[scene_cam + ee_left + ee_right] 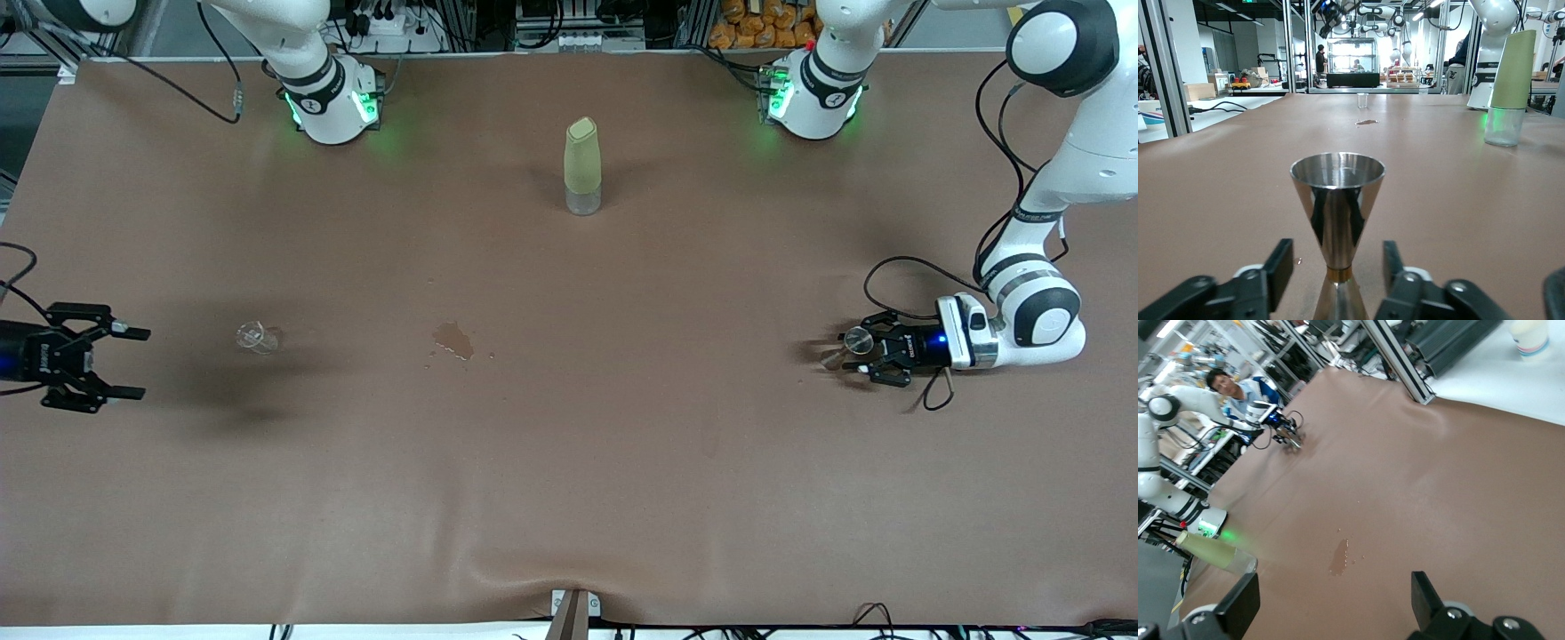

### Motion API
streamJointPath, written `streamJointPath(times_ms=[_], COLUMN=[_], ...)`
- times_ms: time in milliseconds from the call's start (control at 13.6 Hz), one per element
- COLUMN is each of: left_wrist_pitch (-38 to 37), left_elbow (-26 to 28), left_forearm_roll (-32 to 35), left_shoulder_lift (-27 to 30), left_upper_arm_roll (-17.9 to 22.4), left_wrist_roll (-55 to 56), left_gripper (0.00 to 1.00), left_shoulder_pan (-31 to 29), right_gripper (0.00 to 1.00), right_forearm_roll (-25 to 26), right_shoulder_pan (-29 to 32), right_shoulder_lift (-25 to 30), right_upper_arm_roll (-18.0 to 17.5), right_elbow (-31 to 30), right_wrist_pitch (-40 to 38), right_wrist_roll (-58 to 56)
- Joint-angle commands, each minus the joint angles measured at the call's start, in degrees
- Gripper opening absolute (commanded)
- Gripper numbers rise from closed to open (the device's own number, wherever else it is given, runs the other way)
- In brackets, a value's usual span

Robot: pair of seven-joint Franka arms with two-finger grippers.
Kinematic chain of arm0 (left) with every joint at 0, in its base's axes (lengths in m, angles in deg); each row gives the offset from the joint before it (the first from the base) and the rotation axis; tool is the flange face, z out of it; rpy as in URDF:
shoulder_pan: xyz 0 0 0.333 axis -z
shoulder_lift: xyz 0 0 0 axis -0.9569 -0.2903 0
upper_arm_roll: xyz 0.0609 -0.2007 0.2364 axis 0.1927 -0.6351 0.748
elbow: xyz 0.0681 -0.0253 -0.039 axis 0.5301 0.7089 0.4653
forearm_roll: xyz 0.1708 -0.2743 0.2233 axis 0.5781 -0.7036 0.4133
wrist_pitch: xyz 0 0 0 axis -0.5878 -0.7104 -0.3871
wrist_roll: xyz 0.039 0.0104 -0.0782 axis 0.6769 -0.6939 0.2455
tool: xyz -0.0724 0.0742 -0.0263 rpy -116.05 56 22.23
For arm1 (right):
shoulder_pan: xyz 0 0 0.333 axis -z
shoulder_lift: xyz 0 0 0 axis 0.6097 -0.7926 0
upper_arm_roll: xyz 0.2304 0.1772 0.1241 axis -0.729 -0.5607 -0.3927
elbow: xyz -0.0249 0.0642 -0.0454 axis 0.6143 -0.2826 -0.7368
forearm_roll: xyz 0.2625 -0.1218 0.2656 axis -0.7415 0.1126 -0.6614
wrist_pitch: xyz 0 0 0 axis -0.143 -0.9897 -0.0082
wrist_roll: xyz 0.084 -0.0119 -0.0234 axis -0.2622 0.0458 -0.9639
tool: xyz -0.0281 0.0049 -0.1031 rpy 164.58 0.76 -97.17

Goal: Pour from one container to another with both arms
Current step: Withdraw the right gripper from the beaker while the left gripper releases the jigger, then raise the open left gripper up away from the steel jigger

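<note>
Front view showed the brown surface (569,498) with both arms reaching toward its two ends. At the left arm's end, the left arm bent down from its base, its forearm lying level, and the left claw (855,354) sat low around a steel jigger (855,339). In the left wrist view the jigger (1337,220) stood upright on the surface between the fingers (1279,265), which stood apart from its narrow waist on both sides, gripping nothing. At the right arm's end, the right claw (124,363) pointed slantwise down toward the middle, its fingers spread wide and empty. A small clear glass (256,337) stood well below it on the surface. Between glass and jigger, a small wet spill (453,340) marked the surface. Farther from the camera, between the two arm bases, stood a clear cup capped by a pale green sleeve (582,167).
</note>
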Motion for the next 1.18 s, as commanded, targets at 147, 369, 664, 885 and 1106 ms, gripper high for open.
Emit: streamJointPath(times_ms=[147, 369, 664, 885, 1106], left_wrist_pitch=[-0.2, -0.3, -0.4, -0.9, -1.1], left_elbow=[-3.0, -7.0, -13.9, -18.7, -21.2], left_forearm_roll=[1.2, 5.5, 13.3, 20.6, 22.1], left_shoulder_lift=[0.0, 0.6, 2.8, 6.5, 11.4], left_upper_arm_roll=[1.6, 2.3, 3.1, 4.4, 16.8], left_wrist_roll=[-0.2, 0.2, 0.3, 0.4, 0.3], left_gripper=[1.00, 1.00, 1.00, 1.00, 1.00], left_shoulder_pan=[0.0, 0.2, 0.5, 5.0, 18.7], right_gripper=[1.00, 1.00, 1.00, 1.00, 1.00], right_forearm_roll=[7.1, 15.2, 28.8, 38.5, 47.3], right_shoulder_pan=[-1.6, -1.3, -1.5, -1.6, -6.6], right_shoulder_lift=[8.4, 15.4, 22.1, 25.6, 28.4], right_upper_arm_roll=[-0.1, -4.9, -8.2, -8.3, -8.1], right_elbow=[-2.5, -5.3, -7.0, -7.8, -7.3], right_wrist_pitch=[3.0, 7.3, 8.8, 8.9, 5.2], right_wrist_roll=[17.2, 30.2, 45.4, 52.3, 62.5])
